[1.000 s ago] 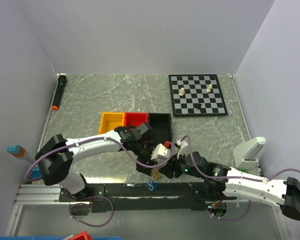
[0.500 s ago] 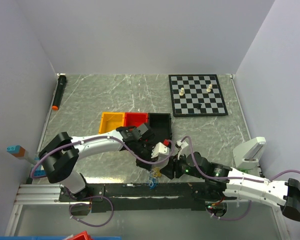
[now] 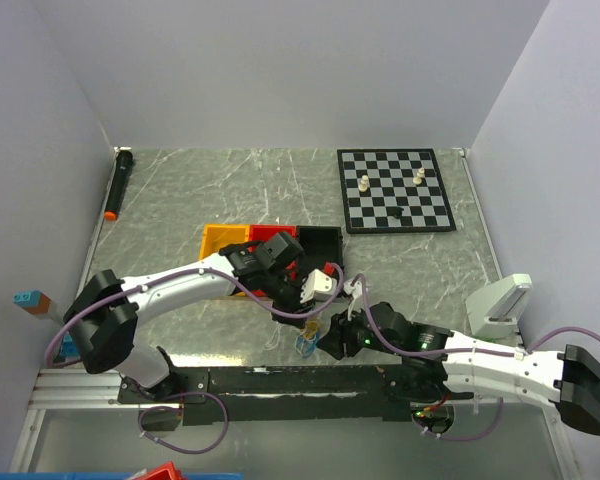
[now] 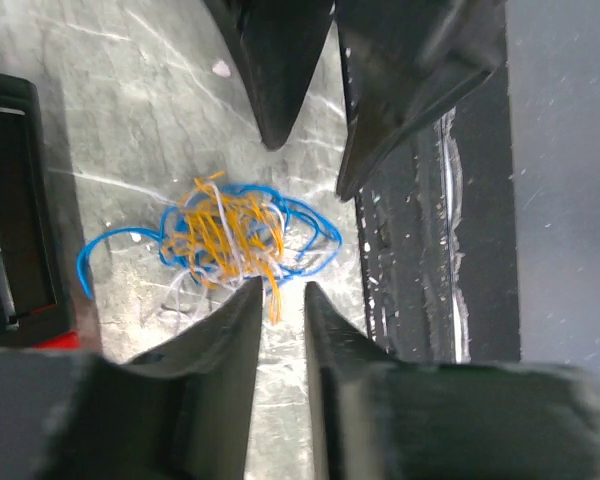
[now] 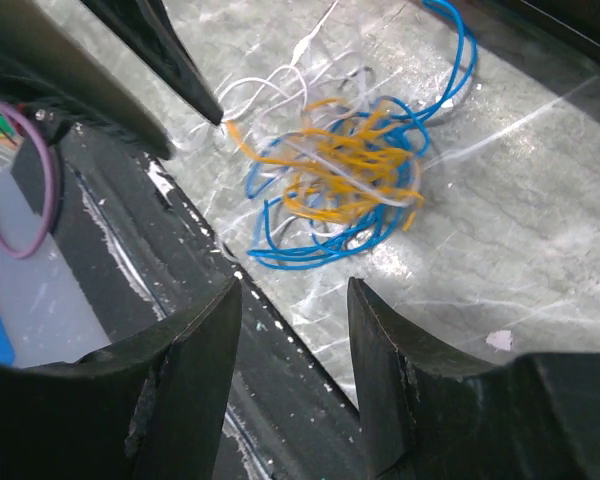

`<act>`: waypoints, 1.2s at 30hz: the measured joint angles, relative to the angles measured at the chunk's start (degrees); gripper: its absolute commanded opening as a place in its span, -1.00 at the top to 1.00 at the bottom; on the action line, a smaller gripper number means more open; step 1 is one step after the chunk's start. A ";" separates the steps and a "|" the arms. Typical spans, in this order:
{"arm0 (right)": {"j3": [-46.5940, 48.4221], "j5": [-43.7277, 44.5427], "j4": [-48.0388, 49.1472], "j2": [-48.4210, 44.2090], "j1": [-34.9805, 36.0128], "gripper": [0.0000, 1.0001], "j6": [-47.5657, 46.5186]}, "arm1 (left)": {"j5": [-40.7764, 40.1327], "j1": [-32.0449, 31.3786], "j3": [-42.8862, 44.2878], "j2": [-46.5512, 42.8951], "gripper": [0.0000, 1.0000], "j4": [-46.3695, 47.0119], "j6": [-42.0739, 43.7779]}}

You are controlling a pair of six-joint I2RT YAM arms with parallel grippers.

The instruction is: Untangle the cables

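Observation:
The cables (image 3: 307, 343) are one small clump of blue, yellow-orange and white wires on the marble table near its front edge. The clump also shows in the wrist views as cables (image 4: 225, 235) and cables (image 5: 340, 180). My left gripper (image 3: 302, 318) hovers just behind the clump. The left gripper (image 4: 282, 288) has only a narrow gap between its jaws. A yellow-orange strand end lies loose in that gap, with table showing through. My right gripper (image 5: 292, 285) stands part open just to the right of the clump with nothing between its fingers. Its tips, the right gripper (image 4: 308, 170), face my left one across the wires.
Yellow bin (image 3: 225, 243), red bin (image 3: 273, 238) and black bin (image 3: 320, 250) stand just behind the left gripper. A chessboard (image 3: 395, 190) with a few pieces lies back right. A black marker (image 3: 118, 185) lies far left. The black base rail (image 3: 280, 380) runs beside the clump.
The left jaws have narrowed from wide to a small gap. The left gripper drew back toward the bins. The clump now sits slightly farther from the front rail.

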 measured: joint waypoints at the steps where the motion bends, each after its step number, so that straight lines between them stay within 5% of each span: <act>1: 0.15 0.04 0.42 0.79 0.00 -0.07 -0.35 | 0.00 0.00 0.13 -0.37 0.34 0.00 -0.02; 6: 1.18 1.99 1.18 3.48 0.00 -0.08 -1.03 | -0.07 0.00 -0.04 -2.10 0.31 -0.02 -0.42; 9: 1.27 3.69 1.57 3.54 0.00 -0.11 -1.03 | -0.83 0.00 -1.42 -3.10 -0.10 0.72 -0.39; 11: 1.27 4.68 1.68 3.54 0.00 -0.11 -1.03 | -2.05 0.00 -2.67 -3.63 -0.21 1.20 -0.17; 25: 1.27 6.71 3.37 3.82 0.00 -0.11 -0.96 | -11.13 1.20 -7.48 -2.08 0.13 5.29 0.44; 36: 1.18 6.73 3.63 2.47 0.00 -0.11 -0.74 | -7.69 1.99 -4.28 2.69 0.03 0.59 5.18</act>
